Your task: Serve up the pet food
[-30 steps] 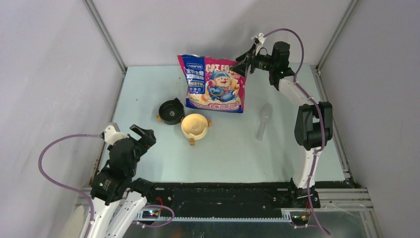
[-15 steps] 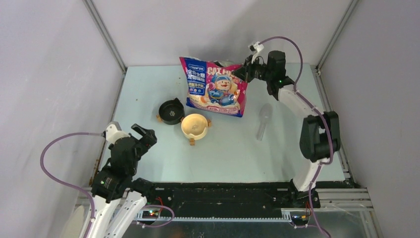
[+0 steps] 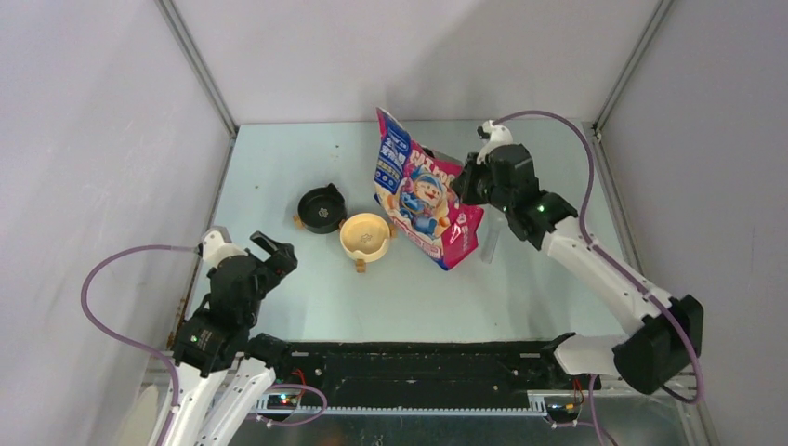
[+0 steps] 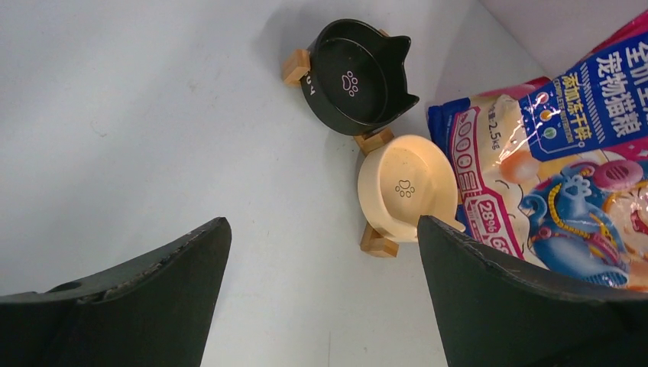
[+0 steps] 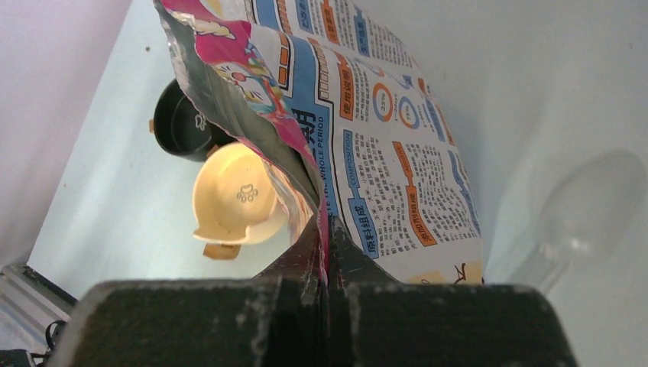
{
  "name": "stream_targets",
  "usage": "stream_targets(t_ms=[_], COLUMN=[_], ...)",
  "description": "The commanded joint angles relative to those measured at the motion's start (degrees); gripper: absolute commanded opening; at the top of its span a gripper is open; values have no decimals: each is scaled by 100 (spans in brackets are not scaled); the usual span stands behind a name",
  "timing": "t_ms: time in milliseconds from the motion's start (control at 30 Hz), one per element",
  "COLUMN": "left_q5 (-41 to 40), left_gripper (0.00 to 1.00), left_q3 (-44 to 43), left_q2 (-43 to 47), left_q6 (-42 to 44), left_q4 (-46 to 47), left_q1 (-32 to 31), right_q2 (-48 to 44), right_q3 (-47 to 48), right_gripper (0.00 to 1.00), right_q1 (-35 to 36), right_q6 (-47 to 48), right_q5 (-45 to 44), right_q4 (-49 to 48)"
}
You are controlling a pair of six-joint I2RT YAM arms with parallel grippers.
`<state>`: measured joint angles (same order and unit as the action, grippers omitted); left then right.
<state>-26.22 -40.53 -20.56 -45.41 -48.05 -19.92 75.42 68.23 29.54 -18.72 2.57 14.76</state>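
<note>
Now the right end effector pinches the top edge of the cat-food bag, which is tilted just beside the cream bowl on the bench. The left end effector hovers spread wide, empty. The pet food itself is hidden from view.

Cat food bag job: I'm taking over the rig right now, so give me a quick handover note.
Right gripper: shut on an edge of the cat food bag, which stands tilted beside the cream bowl.
Left gripper: open, holding nothing, at the near left.
Black bowl and cream bowl: both empty.
Clear scoop: on the table, right of the bag.
Done: bag gripped. Left: get kibble into a bowl; none visible yet.
</note>
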Motion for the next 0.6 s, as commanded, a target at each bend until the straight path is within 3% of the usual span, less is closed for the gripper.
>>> stream_targets(t_ms=[0,167,400,567], left_q5=[160,700,3454,3236], left_gripper=[99,99,99,99], left_q3=[61,129,331,-558], left_q2=[-11,-172,-1319,-2780], left_q6=[171,296,-34,169], left_q4=[233,711,3610,4306], left_q1=[-11,-10,-223,-1303], right_q2=[-1061,-1645,-2031,-1988], right_q3=[65,-371,-810,-880], right_gripper=[0,0,0,0], right_q1=[718,1552,2414,2564], right_q6=[-750,-978,-1318,-1281], right_q5=[-1211,-2171,-2195,-1974], right_q4=[234,434,317,218])
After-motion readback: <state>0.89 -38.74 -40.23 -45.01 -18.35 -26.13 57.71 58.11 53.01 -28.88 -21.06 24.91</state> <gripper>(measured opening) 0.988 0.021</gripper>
